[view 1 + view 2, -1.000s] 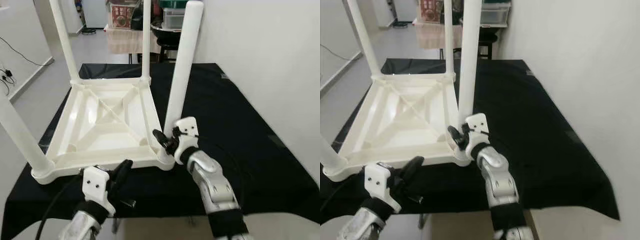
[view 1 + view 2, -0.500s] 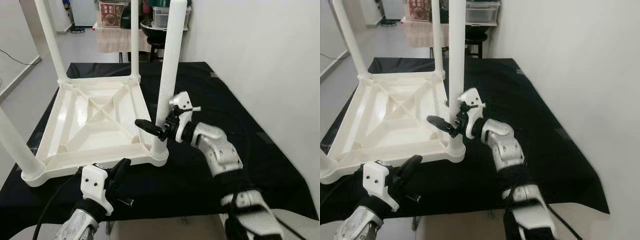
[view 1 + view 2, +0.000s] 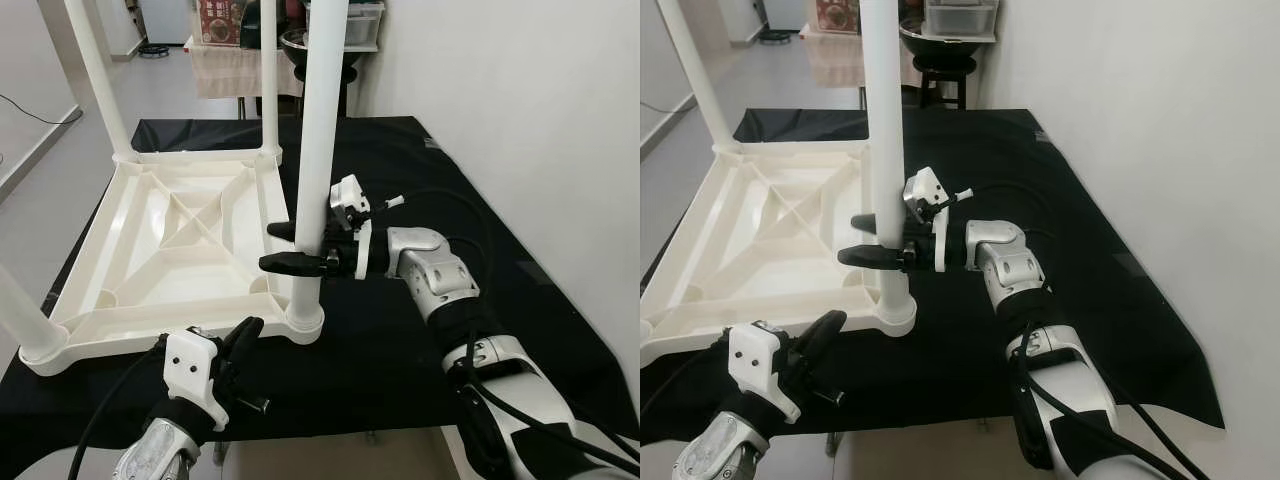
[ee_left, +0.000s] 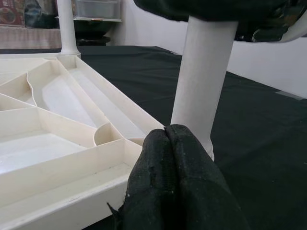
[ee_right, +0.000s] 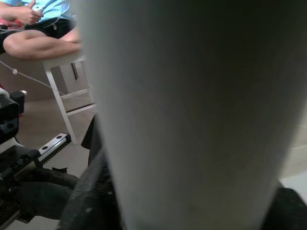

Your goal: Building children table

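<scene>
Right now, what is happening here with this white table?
A white plastic children's table lies upside down on a black-covered worktop, with its legs pointing up. The robot's right hand has its two fingers on either side of the near right leg, just above its corner socket. The left hand sits low at the table's near edge, fingers shut and holding nothing.

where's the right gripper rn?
The right gripper is out in front of the robot over the black-covered table, its fingers either side of the white table leg standing in the near right corner of the upturned tabletop.
</scene>
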`<state>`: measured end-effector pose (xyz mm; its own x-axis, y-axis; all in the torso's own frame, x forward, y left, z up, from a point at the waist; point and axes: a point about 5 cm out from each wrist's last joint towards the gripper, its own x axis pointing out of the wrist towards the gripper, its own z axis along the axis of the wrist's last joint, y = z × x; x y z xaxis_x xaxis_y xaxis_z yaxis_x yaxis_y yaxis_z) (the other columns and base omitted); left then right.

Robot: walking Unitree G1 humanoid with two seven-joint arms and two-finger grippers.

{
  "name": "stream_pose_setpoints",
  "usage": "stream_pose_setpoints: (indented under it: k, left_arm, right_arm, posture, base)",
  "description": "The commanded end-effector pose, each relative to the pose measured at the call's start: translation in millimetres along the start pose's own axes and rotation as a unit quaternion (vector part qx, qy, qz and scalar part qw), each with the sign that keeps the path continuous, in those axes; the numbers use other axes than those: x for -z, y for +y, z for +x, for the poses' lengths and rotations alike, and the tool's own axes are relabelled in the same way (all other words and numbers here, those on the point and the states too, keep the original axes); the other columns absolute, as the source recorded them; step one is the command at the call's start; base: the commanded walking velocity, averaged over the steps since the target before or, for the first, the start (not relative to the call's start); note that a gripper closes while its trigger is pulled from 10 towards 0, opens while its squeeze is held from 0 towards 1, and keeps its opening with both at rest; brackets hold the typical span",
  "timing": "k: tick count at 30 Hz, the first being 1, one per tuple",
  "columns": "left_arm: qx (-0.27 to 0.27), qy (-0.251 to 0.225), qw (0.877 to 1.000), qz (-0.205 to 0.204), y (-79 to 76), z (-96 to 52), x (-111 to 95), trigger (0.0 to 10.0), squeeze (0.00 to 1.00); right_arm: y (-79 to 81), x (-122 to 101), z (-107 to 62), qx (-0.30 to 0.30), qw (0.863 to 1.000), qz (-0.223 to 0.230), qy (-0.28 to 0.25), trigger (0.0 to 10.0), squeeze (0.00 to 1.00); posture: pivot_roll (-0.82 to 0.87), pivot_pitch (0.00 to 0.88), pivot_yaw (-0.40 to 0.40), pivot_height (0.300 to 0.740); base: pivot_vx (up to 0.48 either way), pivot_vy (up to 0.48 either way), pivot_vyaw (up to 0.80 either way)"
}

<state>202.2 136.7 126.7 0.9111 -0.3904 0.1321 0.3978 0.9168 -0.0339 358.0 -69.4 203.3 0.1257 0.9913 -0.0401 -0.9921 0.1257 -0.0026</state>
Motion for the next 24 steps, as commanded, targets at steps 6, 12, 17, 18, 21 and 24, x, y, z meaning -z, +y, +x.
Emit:
stream_pose_setpoints:
  k: [6, 12, 17, 18, 21, 24]
  left_arm:
    - [0.002, 0.006, 1.000, -0.001, -2.2, -2.7, 2.9, 10.0, 0.00]
    - [0.002, 0.006, 1.000, -0.002, -1.7, -5.4, 1.5, 10.0, 0.00]
    - [0.003, 0.007, 1.000, -0.003, -0.4, -5.5, 1.2, 10.0, 0.00]
    - [0.004, 0.007, 1.000, -0.003, -0.4, -5.1, 1.4, 10.0, 0.00]
    - [0.005, 0.007, 1.000, -0.004, -0.7, -4.2, 1.9, 10.0, 0.00]
    - [0.003, 0.006, 1.000, -0.003, -1.1, -3.7, 2.0, 10.0, 0.00]
  right_arm:
    - [1.3, 15.3, -11.1, 0.048, 0.999, 0.000, -0.002, 0.0, 0.00]
    - [17.8, 57.0, -11.7, 0.324, 0.944, 0.056, 0.010, 0.0, 0.00]
    - [48.1, 74.2, -2.3, 0.435, 0.898, 0.056, 0.029, 0.0, 0.00]
    - [46.0, 69.5, 1.2, 0.423, 0.905, 0.043, 0.019, 0.0, 0.00]
    - [37.0, 62.1, 6.0, 0.393, 0.919, 0.023, 0.013, 0.0, 0.00]
    - [32.0, 57.1, 7.7, 0.388, 0.922, 0.016, 0.014, 10.0, 0.00]
  posture:
    - [0.12, 0.000, -0.082, 0.740]
    - [0.11, 0.018, -0.079, 0.740]
    - [0.10, 0.009, -0.068, 0.740]
    - [0.10, 0.006, -0.068, 0.740]
    - [0.10, 0.003, -0.077, 0.740]
    - [0.11, 0.000, -0.084, 0.740]
  base:
    - [0.000, 0.000, 0.00]
    - [0.000, 0.000, 0.00]
    - [0.000, 0.000, 0.00]
    - [0.000, 0.000, 0.00]
    - [0.000, 0.000, 0.00]
    - [0.000, 0.000, 0.00]
